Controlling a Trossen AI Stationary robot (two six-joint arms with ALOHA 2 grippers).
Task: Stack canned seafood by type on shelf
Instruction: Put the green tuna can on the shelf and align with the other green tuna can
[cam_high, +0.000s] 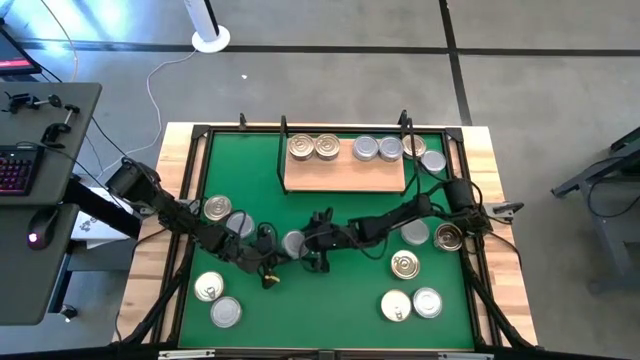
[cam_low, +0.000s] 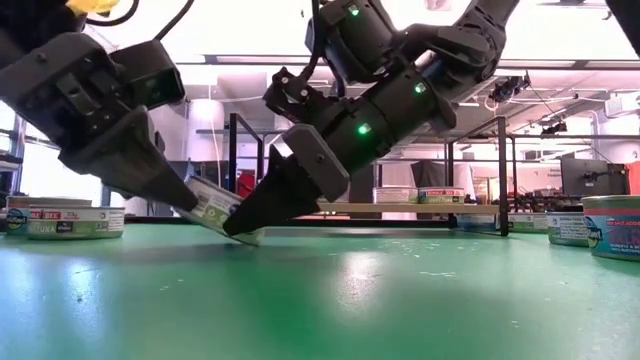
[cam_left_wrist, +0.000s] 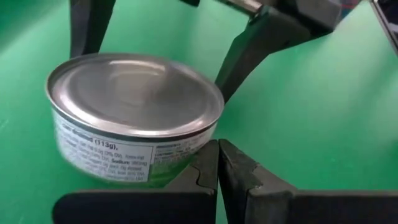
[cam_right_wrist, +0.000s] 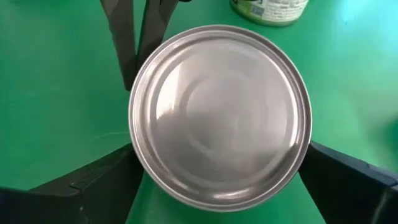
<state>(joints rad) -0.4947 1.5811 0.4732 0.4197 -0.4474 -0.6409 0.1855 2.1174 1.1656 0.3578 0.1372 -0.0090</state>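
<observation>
One silver-lidded tin (cam_right_wrist: 221, 115) sits mid-mat, tipped up on its edge. The left gripper (cam_left_wrist: 217, 171), pinched shut, noses against its side, as a prop by our judgement, while the right gripper (cam_low: 255, 215) stands spread wide astride it, clasping nothing. Farther back, along the far edge of the mat (cam_high: 250, 160), the shelf (cam_high: 345, 178) carries two gold-lidded tins (cam_high: 300, 147) toward its left end and two silver ones (cam_high: 366, 149) toward its right, which we read as sorting by type.
</observation>
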